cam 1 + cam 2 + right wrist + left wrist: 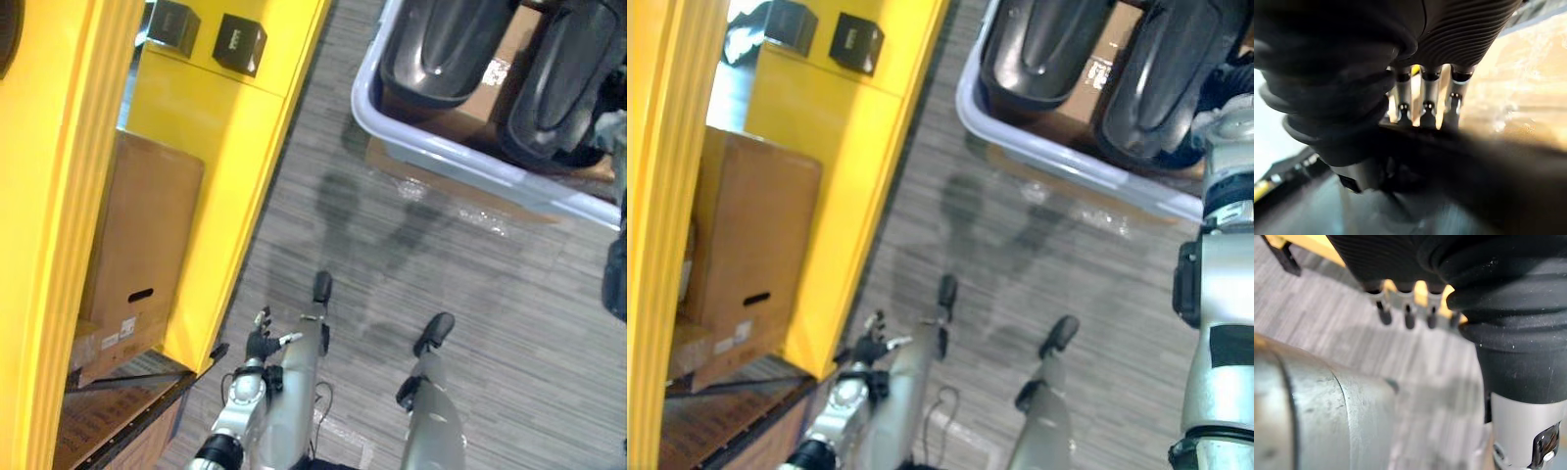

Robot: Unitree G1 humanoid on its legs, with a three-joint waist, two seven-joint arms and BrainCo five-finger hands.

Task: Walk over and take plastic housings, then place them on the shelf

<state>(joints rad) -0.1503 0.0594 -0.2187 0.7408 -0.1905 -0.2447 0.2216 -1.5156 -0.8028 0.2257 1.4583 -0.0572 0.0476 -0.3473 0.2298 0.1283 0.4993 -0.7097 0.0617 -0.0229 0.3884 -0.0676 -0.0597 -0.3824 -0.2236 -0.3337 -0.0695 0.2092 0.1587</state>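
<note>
Two dark plastic housings (446, 44) (568, 78) lie side by side in a pale grey bin (460, 157) on the floor at the upper right. My right hand (1229, 113) reaches in from the right edge to the right-hand housing (1161, 78). In the right wrist view the hand (1464, 29) is against a dark housing edge (1474, 161). My left hand (261, 341) hangs low by the yellow shelf (230, 127), open and holding nothing, with its straight fingers (1408, 316) above the carpet.
The yellow shelf takes up the left side. A brown cardboard box (142, 235) sits on a lower level and two small black boxes (240, 44) stand on top. Grey striped carpet (470, 284) lies between shelf and bin. Flat cardboard (470, 191) lies under the bin.
</note>
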